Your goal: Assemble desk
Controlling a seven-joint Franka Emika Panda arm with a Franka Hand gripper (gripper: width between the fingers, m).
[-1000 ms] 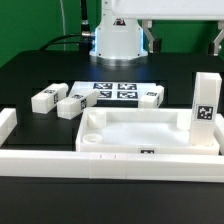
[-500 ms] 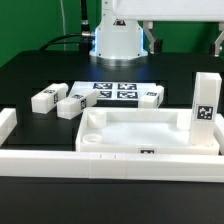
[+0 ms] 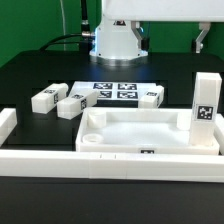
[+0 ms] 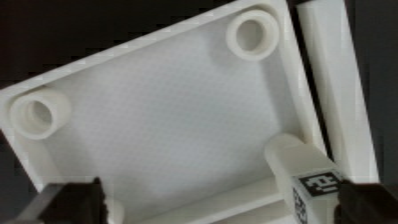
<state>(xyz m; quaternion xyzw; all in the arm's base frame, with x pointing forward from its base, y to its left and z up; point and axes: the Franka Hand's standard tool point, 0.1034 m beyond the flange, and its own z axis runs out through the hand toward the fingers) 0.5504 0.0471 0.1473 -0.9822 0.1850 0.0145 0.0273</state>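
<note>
Exterior view: one panel [image 3: 140,132], four legs [image 3: 46,99]

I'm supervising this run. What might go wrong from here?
1. The upright square white plastic leg stands at a corner of the white rimmed panel; how firmly it is seated cannot be told, so a bump might topple it.
2. A lying white leg sits beside a second lying leg; grasping one may shove the other.
</note>
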